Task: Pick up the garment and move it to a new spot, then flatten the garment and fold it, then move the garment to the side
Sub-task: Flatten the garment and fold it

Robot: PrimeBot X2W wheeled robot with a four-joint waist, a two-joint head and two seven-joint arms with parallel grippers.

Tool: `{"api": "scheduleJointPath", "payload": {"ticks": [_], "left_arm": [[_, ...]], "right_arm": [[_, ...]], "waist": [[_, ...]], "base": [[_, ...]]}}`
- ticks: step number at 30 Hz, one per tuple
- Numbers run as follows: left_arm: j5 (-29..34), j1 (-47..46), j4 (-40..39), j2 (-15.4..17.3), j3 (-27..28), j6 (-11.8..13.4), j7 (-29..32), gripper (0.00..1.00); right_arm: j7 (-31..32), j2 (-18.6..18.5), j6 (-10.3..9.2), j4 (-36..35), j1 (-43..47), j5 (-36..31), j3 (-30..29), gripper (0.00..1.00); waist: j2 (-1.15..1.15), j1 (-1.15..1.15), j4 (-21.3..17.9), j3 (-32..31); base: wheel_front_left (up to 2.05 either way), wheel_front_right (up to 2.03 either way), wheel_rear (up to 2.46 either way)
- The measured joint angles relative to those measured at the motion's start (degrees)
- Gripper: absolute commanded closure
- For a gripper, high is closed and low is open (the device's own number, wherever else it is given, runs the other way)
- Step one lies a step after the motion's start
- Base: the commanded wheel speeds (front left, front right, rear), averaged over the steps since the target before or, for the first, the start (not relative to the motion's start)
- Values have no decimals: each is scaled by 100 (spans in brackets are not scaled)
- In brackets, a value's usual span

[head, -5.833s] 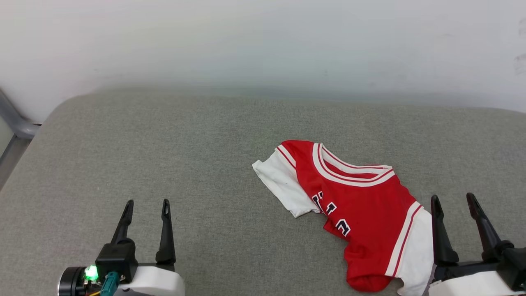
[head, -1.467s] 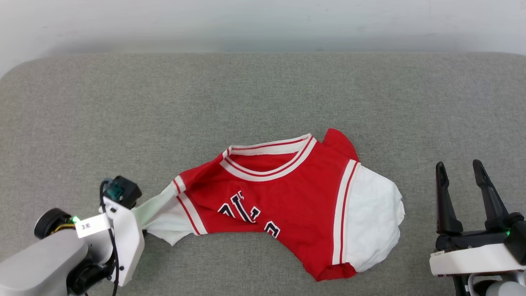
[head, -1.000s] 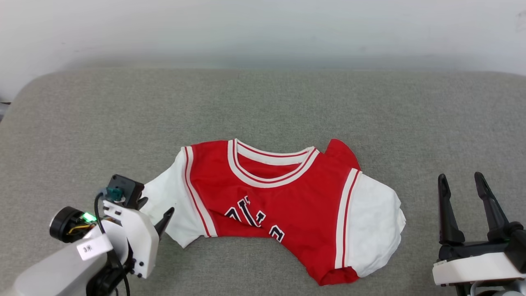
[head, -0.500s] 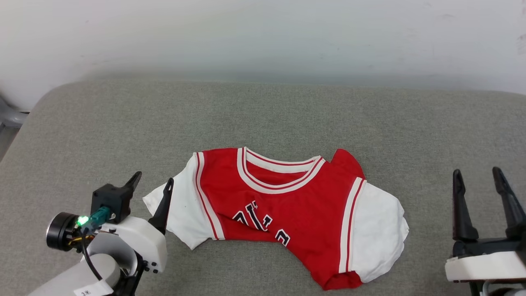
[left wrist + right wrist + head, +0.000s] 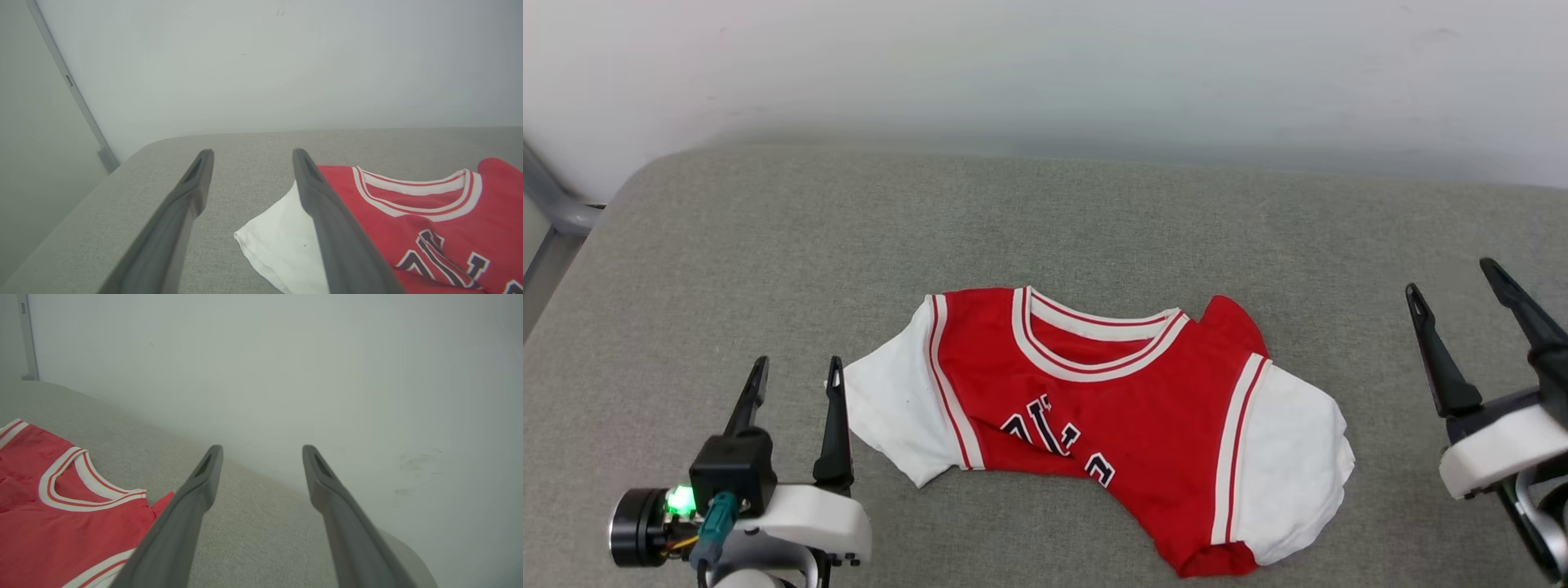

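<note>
While the left gripper (image 5: 797, 363) and right gripper (image 5: 1450, 276) gape empty, the garment (image 5: 1111, 392) lies on the cushion (image 5: 768, 245).

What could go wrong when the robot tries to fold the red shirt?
The garment is bunched: its bottom is tucked under and the letters are half hidden. Folding it like that would probably trap the wrinkles. Also, the left gripper is open right beside the white sleeve; pinching only that sleeve might drag the garment crooked.
</note>
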Motion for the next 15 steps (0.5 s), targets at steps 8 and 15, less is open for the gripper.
{"api": "scheduleJointPath", "payload": {"ticks": [8,15], "left_arm": [[749,601,51,-751,811,-549,-7,0],[1259,650,218,-1288,1395,-1113,-7,0]], "right_arm": [[2248,-1683,0,-222,-350,1660,1569,0],[3717,-2548,0,-504,-475,2625,2399,0]], "waist": [[0,0,155,151],[0,0,293,431]], "base": [[0,0,0],[0,0,0]]}}
